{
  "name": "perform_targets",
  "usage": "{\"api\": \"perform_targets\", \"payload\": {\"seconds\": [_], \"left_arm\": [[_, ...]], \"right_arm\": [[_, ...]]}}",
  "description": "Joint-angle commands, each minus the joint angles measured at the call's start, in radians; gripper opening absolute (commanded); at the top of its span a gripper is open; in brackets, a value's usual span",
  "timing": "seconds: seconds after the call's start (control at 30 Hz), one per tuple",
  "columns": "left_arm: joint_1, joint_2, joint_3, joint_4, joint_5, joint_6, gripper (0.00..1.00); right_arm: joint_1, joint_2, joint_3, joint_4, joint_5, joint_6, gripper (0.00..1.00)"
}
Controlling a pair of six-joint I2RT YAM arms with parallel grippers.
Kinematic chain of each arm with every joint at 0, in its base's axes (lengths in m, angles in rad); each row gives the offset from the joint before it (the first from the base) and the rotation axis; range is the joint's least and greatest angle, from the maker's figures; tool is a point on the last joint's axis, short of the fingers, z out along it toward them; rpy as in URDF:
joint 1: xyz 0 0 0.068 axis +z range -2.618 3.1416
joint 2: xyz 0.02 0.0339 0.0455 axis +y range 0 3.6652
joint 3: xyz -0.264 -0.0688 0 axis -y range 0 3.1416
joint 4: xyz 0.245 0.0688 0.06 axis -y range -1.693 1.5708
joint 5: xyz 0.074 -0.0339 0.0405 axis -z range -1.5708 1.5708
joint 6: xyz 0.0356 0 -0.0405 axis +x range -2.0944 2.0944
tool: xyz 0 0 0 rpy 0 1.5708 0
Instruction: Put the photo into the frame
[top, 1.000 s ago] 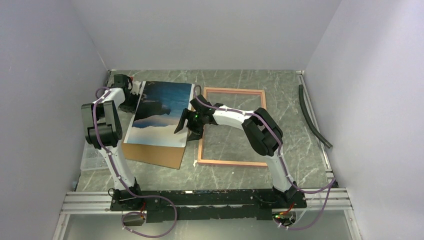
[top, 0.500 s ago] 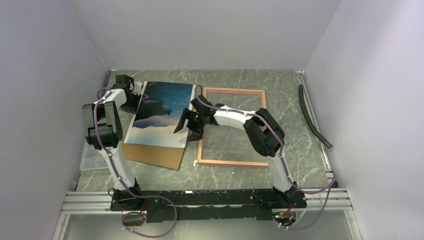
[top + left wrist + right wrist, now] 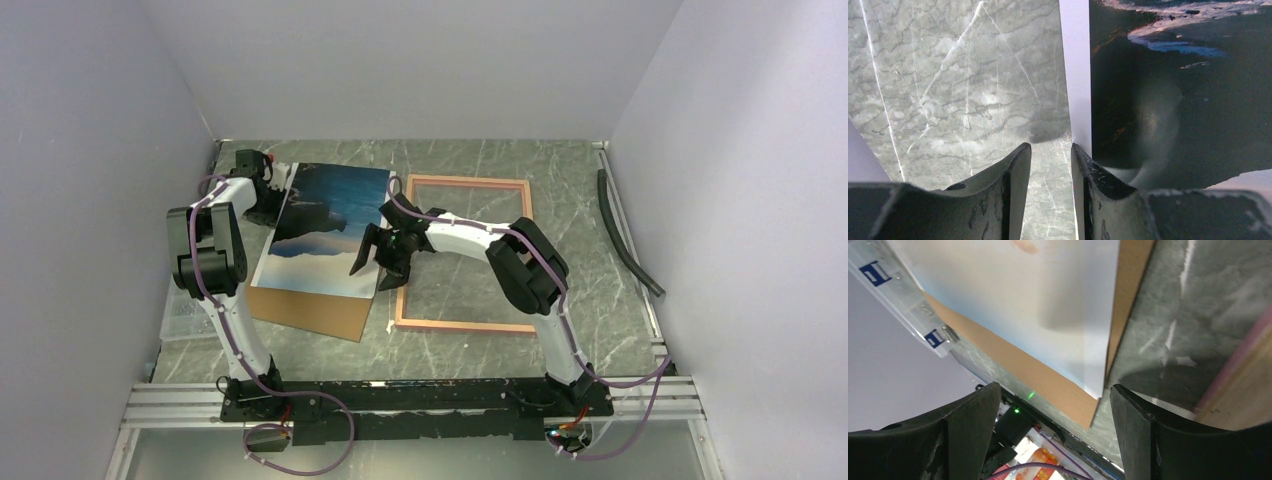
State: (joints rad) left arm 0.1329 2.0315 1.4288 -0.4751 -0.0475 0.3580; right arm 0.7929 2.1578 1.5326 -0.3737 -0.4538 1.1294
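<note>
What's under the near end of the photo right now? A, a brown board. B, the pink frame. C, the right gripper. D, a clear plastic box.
A: the brown board sticks out from beneath the near edge of the photo, while the frame lies to its right.

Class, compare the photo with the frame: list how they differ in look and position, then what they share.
1. The photo is a solid print of blue sea and dark cliffs; the frame is a thin pink border with the table showing through.
2. The photo rests over a brown board; the frame lies straight on the table.
Shared: both are large rectangles.
</note>
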Motion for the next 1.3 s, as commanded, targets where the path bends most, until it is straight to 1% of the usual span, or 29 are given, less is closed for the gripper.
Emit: {"api": "perform_targets", "payload": {"seconds": [0.0,0.07,0.17,0.3,0.47,0.67,1.07,1.2,1.27], "left_arm": [[-0.022,0.025,-0.037,-0.081,0.068,-0.010,0.42],[-0.022,0.025,-0.034,-0.085,0.066,-0.008,0.41],[-0.022,0.025,-0.034,-0.083,0.067,-0.009,0.41],[-0.022,0.028,-0.036,-0.080,0.073,-0.015,0.41],[-0.024,0.032,-0.038,-0.078,0.076,-0.016,0.41],[-0.025,0.028,-0.042,-0.075,0.078,-0.017,0.41],[-0.025,0.016,-0.045,-0.075,0.082,-0.014,0.41],[-0.025,0.018,-0.047,-0.073,0.084,-0.014,0.41],[-0.026,0.019,-0.046,-0.074,0.085,-0.014,0.41]], "right_arm": [[0.004,-0.040,0.071,-0.133,0.043,-0.072,0.85],[0.005,-0.057,0.072,-0.164,0.063,-0.093,0.86],[0.006,-0.061,0.051,-0.173,0.053,-0.098,0.86],[0.010,-0.036,0.044,-0.136,0.019,-0.082,0.85],[0.020,-0.006,0.057,-0.070,-0.021,-0.051,0.82],[0.031,0.013,0.084,-0.082,-0.031,-0.048,0.80],[0.034,0.051,0.111,-0.121,-0.045,-0.058,0.79],[0.034,0.052,0.120,-0.115,-0.032,-0.057,0.79],[0.033,0.041,0.103,-0.075,-0.034,-0.045,0.78]]}}
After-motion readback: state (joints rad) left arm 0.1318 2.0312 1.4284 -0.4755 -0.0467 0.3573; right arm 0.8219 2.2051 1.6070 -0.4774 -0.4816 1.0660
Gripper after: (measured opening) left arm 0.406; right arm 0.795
